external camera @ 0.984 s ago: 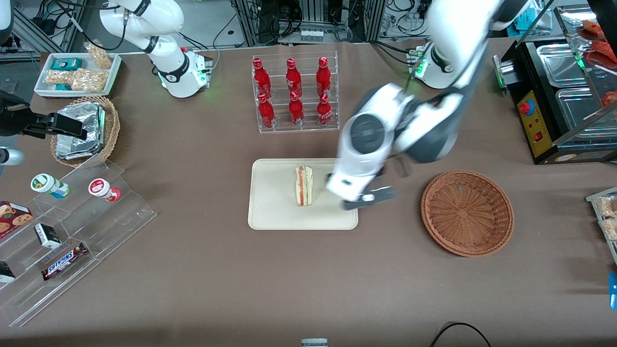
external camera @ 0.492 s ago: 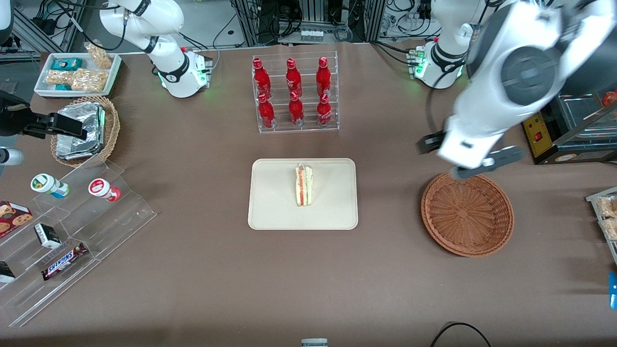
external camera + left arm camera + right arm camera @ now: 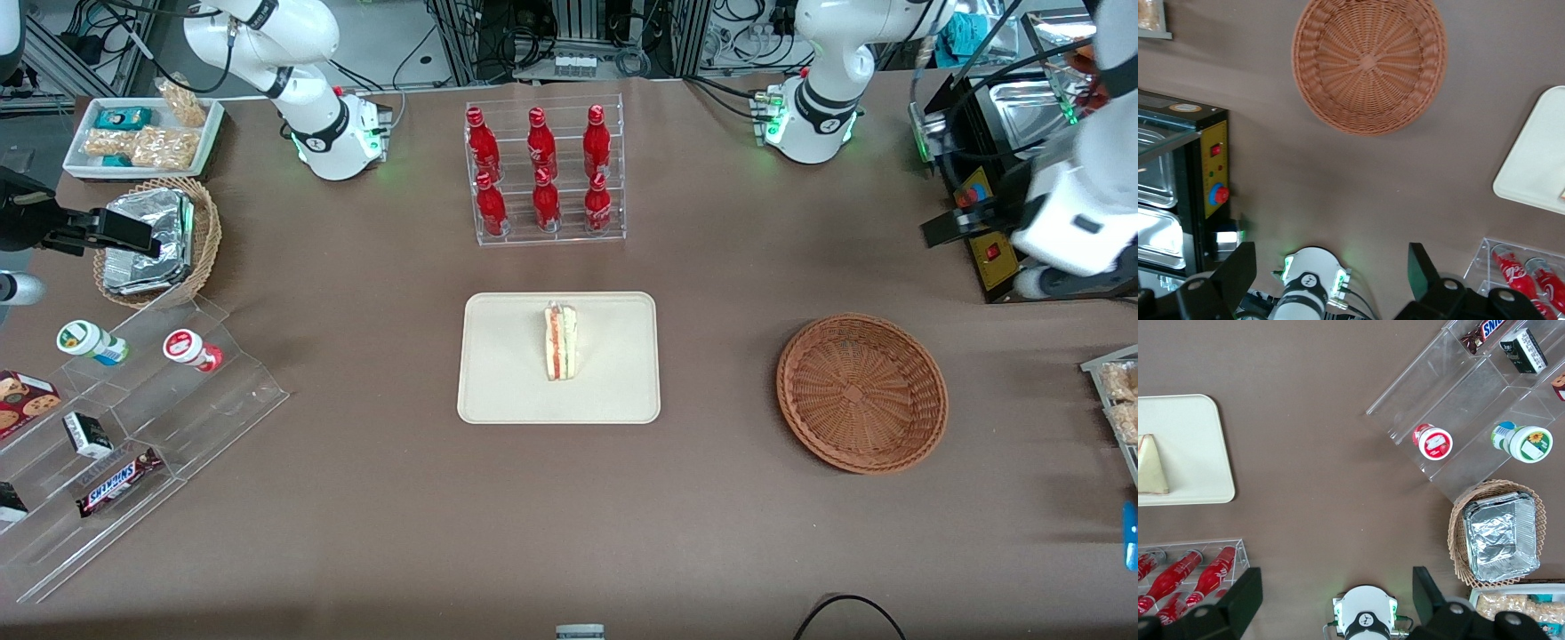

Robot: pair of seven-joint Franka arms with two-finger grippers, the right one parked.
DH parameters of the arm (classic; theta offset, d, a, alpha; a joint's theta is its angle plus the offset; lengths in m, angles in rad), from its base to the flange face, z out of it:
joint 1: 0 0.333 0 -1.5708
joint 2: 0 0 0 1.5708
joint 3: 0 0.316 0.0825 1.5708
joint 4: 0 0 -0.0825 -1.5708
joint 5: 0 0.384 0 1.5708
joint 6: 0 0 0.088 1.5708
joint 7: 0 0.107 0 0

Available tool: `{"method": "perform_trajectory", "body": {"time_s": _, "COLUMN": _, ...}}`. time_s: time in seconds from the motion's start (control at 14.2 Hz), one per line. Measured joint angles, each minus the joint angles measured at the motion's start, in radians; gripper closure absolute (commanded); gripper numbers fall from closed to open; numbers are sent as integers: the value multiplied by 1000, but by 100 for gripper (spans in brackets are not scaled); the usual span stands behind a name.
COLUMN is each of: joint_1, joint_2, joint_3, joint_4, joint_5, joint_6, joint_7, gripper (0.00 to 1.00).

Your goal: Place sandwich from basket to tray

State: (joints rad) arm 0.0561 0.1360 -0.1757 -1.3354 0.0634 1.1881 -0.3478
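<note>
1. A Snickers bar (image 3: pixel 117 482) lies on the clear stepped stand (image 3: pixel 133 444), its name readable in blue on white; it is the only writing that can be read.
2. The red bottles (image 3: pixel 538 173) in their clear rack carry white script too small to read.
3. The black box (image 3: pixel 996 231) at the working arm's end of the table has a yellow panel with a red knob and a red switch; no words can be made out on it.
4. The sandwich (image 3: pixel 560 342) lies on the tray (image 3: pixel 507 391), near its middle, filling edge up.
5. The basket (image 3: pixel 861 392) sits on the table well apart from the tray, toward the working arm's end, with nothing in it.
6. The gripper (image 3: pixel 1328 270) hangs high near the black box, its two fingers spread apart and holding nothing.
7. A brown cloth (image 3: pixel 400 533) covers the table; cables and metal frames crowd the edge farthest from the front camera.
</note>
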Motion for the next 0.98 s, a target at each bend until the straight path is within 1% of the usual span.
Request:
{"method": "perform_trajectory", "body": {"time_s": 0.14, "joint_1": 4, "joint_2": -4, "joint_3": -3, "joint_4": -3, "joint_5": 14, "joint_6": -4, "joint_7": 13, "gripper": 0}}
{"method": "perform_trajectory", "body": {"time_s": 0.49, "joint_1": 2, "joint_2": -16, "joint_3": -14, "joint_4": -16, "joint_5": 15, "joint_6": -15, "joint_7": 16, "gripper": 0}}
{"method": "perform_trajectory", "body": {"time_s": 0.77, "joint_1": 1, "joint_2": -129, "joint_3": -16, "joint_4": -152, "joint_5": 15, "joint_6": 11, "joint_7": 40, "gripper": 0}}
{"method": "perform_trajectory", "body": {"time_s": 0.98, "joint_1": -1, "joint_2": -173, "joint_3": -21, "joint_4": -202, "joint_5": 15, "joint_6": 27, "joint_7": 45, "gripper": 0}}
